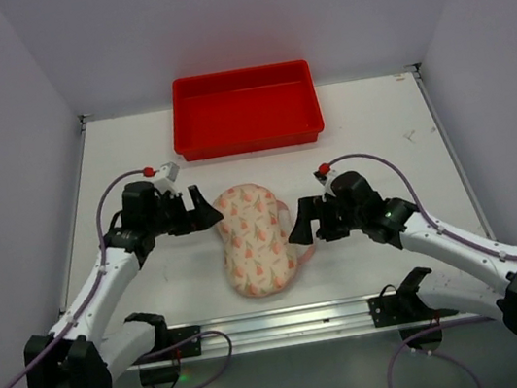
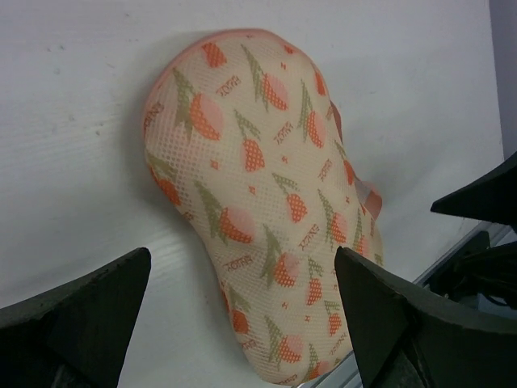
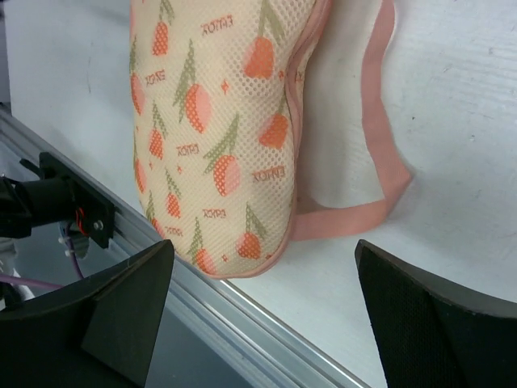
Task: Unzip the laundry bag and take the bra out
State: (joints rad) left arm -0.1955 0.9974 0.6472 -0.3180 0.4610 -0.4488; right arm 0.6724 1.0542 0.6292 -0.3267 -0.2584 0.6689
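Left arm: rises from its base at lower left of the overhead view, elbow bent, forearm angled up and right. The left gripper points right at the upper lobe of the laundry bag and stops just short of it. Its fingers are spread wide with nothing between them. The wrist view shows the pouch beyond the tips, apart from both.

Right arm: comes from the lower right corner, forearm running up and left. The right gripper faces left at the pouch's waist, close beside its right edge. Its fingers also stand wide apart and hold nothing. The pouch's lower end and a pink strap show between them.

Laundry bag: lies at centre frame on the counter, long axis top to bottom, between the two grippers. It sits below the red tray and above the metal rail. Two-lobed, puffed-up cream mesh, printed with orange-red tulip shapes, green stems and small lettering, pink trim round the edge.

A loop of pink strap lies flat on the counter along the pouch's right side, touching it. Cannot tell whether it belongs to the pouch or to what is inside.
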